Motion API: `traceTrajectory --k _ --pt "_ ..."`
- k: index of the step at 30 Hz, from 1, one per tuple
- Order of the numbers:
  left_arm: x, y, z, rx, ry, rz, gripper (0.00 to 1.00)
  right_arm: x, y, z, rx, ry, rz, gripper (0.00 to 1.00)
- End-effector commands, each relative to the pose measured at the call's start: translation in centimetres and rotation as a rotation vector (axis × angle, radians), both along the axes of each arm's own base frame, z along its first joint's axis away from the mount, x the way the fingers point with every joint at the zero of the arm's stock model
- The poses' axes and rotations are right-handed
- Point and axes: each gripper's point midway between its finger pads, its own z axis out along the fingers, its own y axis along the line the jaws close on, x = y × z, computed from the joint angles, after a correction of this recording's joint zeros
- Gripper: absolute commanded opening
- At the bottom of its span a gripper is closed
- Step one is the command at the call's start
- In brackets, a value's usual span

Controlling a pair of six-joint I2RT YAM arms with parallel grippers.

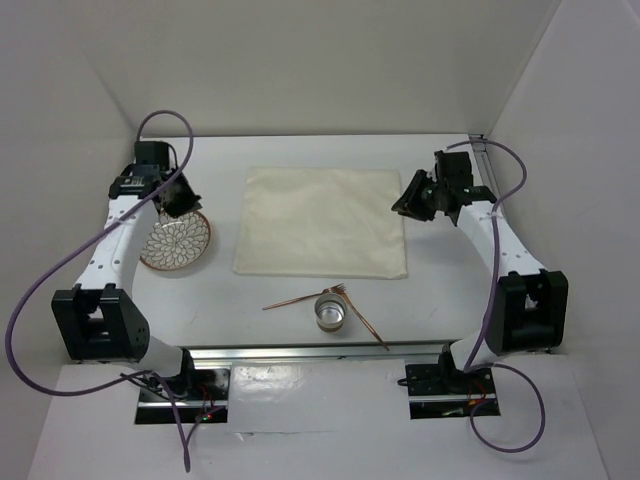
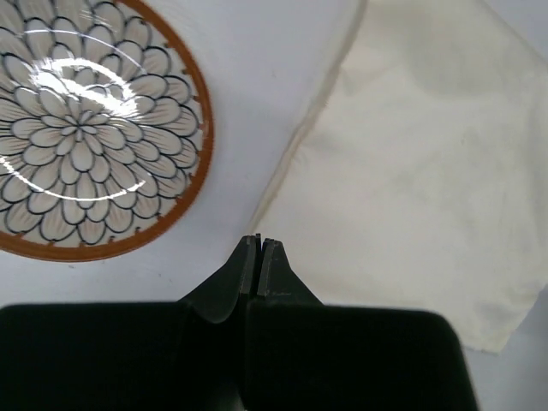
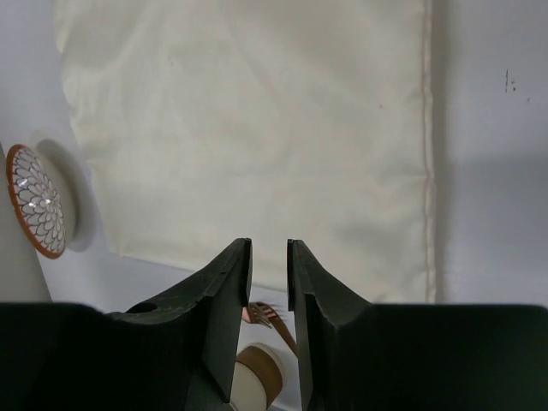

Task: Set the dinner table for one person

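Spanning the scene: the dinner table (image 1: 440, 300) — white and matte, carrying everything else.
Cloth: a cream cloth (image 1: 322, 222) lies flat at the table's middle, toward the far side.
Plate: a petal-patterned plate (image 1: 175, 240) with a brown rim sits left of the cloth, apart from it.
Cup: a small metal cup (image 1: 331, 311) stands toward the near edge, in front of the cloth.
Cutlery: a copper fork (image 1: 292, 301) lies with its tines by the cup; a second copper piece (image 1: 372, 330) slants off to the right — its kind is unclear.
Left gripper (image 2: 259, 244): fingers pressed together with nothing between them, over bare table between plate and cloth.
Right gripper (image 3: 269, 248): fingers slightly parted, holding nothing, by the cloth's right edge.
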Motion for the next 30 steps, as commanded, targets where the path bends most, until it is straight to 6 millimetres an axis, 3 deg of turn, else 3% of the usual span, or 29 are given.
traceTrajectory --k 1,2,3,5,8,11,14,15,19,21,25,30 --pt "-1.3 1.6 -1.3 -0.013 0.042 0.033 0.00 -1.8 0.7 -0.3 0.007 0.041 0.049 0.35" --pt "-1.0 1.3 -1.7 -0.035 0.035 -0.004 0.00 -2.0 1.3 -0.7 0.013 0.040 0.067 0.35" --pt "-0.5 -0.7 -1.9 -0.094 0.015 -0.088 0.00 -2.3 1.3 -1.6 0.019 0.061 0.059 0.35" --pt "-0.5 -2.7 -3.5 -0.124 0.056 -0.154 0.00 -2.8 1.5 -2.3 0.028 0.075 0.068 0.35" --pt "0.0 -6.0 -7.0 -0.127 0.128 -0.218 0.00 -3.3 1.5 -3.8 0.031 0.121 0.061 0.35" --pt "-0.2 -7.6 -10.7 -0.081 0.202 -0.237 0.00 -3.8 1.3 -4.4 0.022 0.144 0.055 0.35" --pt "-0.4 -7.9 -14.1 -0.063 0.287 -0.213 0.00 -4.1 0.9 -4.2 0.006 0.138 0.041 0.35" --pt "-0.7 -8.7 -14.7 -0.064 0.306 -0.226 0.00 -4.5 0.9 -4.2 0.005 0.144 0.041 0.35" --pt "-1.6 -8.3 -17.6 -0.002 0.375 -0.193 0.00 -4.9 0.5 -3.9 -0.009 0.143 0.029 0.35" --pt "-3.4 -7.6 -19.0 0.012 0.446 -0.156 0.00 -5.1 0.5 -4.0 -0.010 0.152 0.029 0.35" --pt "-5.5 -7.1 -19.9 0.020 0.481 -0.141 0.00 -5.1 0.5 -3.4 -0.009 0.141 0.029 0.35" --pt "-6.5 -7.4 -18.0 0.023 0.447 -0.138 0.00 -4.6 0.4 -2.8 -0.015 0.122 0.022 0.35"
